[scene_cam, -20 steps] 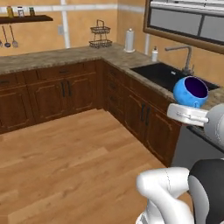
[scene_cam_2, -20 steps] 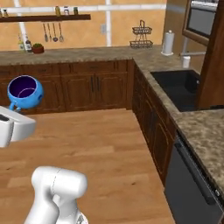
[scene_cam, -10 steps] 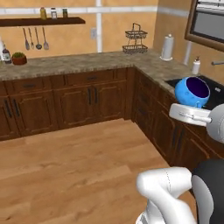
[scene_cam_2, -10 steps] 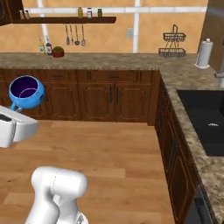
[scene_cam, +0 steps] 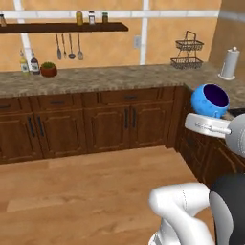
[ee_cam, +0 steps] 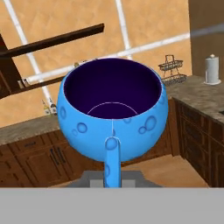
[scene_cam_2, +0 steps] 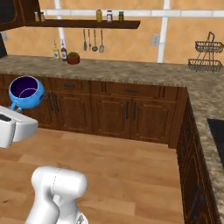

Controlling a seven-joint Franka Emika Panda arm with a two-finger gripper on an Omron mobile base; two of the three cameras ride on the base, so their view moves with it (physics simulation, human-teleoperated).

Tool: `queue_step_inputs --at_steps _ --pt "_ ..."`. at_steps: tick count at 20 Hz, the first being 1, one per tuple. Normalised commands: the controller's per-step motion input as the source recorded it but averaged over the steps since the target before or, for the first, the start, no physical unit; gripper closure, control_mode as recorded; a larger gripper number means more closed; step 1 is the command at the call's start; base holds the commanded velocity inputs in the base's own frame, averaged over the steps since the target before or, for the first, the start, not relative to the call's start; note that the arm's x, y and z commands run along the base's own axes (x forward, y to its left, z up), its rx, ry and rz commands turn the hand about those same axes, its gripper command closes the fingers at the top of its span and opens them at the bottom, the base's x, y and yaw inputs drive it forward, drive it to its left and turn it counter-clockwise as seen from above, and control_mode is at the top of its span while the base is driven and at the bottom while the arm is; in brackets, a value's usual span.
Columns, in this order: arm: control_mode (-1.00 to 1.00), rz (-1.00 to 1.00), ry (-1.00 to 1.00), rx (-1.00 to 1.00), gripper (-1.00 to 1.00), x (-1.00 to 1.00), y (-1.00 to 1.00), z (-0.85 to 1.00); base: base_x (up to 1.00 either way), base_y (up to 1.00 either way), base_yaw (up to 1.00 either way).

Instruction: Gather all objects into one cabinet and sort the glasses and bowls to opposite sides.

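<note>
Above the wooden floor, well clear of every counter, the blue bowl (scene_cam: 210, 100) rode at the end of the arm, carried upright with its dark purple inside facing up. From the hand camera it sat just in front of the gripper (ee_cam: 112, 181), a slim blue handle-like stub running down its near wall toward the fingers; the tips themselves were hidden under the bowl, so the pinch could only be judged, and it looked as though the jaws were closed on that stub or the low wall (nothing else held the bowl up). The glossy, dimpled shell would probably behave as a stiff, light and rather slippery thing, likely to chip if knocked on a cabinet edge; a hold low on the stub or across the rim wall seemed the safest, since the round belly offered the pads nothing flat. Compared with a second earlier, the whole background had swung: the sink and faucet that had been beside the bowl were gone from the left base view, replaced by the long granite counter (scene_cam_2: 131, 70) with the wall shelf (scene_cam_2: 83, 24) of bottles and hanging utensils. That was the base turning; the bowl kept its place relative to the arm.
</note>
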Motion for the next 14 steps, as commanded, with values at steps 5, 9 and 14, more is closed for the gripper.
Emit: queue_step_inputs --at_steps 5,9,14 --pt "1.00 0.00 0.00 0.00 1.00 0.00 0.00 0.00 1.00 -0.04 0.26" --pt "1.00 0.00 0.00 0.00 1.00 0.00 0.00 0.00 1.00 0.07 0.18" --pt "1.00 0.00 0.00 0.00 1.00 0.00 0.00 0.00 0.98 0.18 0.22"
